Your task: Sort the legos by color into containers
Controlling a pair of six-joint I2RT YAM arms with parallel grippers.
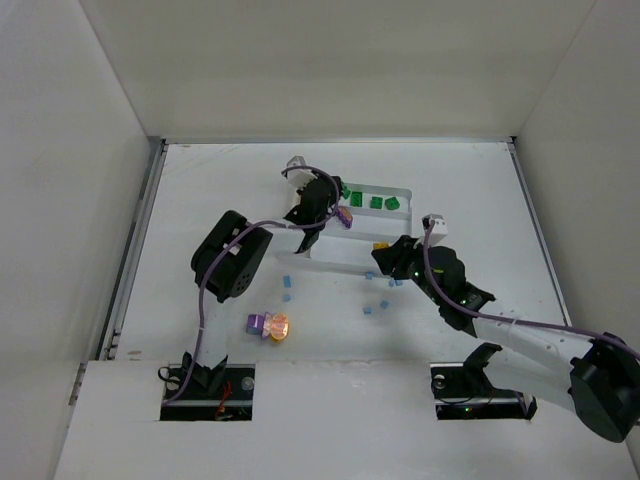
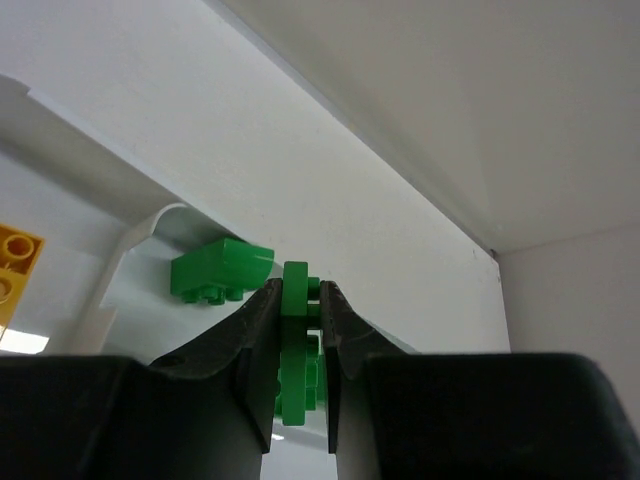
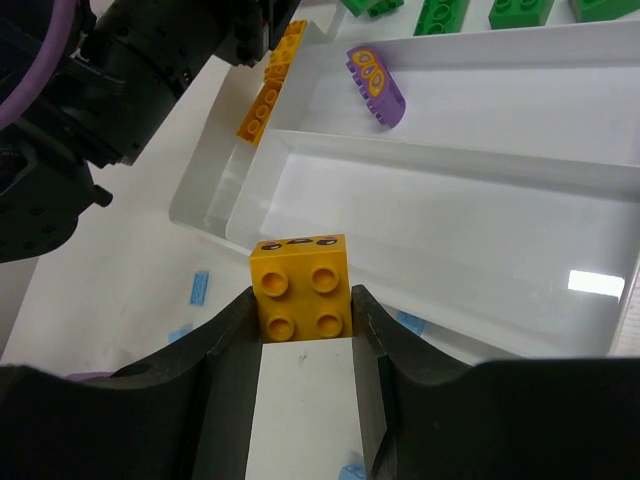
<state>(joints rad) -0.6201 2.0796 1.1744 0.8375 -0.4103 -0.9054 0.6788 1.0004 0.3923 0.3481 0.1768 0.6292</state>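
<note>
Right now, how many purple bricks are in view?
2. One purple brick lies in the white tray; a second purple piece sits on the table beside an orange round piece. Others may be hidden.

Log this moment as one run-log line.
left jaws: shut on small green plastic brick | right jaws: shut on yellow square plastic brick | white plastic tray: green bricks inside

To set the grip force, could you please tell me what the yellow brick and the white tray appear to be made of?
The yellow brick looks like hard moulded plastic: smooth, slightly glossy, with crisp studs. The white tray is probably thin rigid plastic with a glossy finish, as a light reflects off its floor.
</note>
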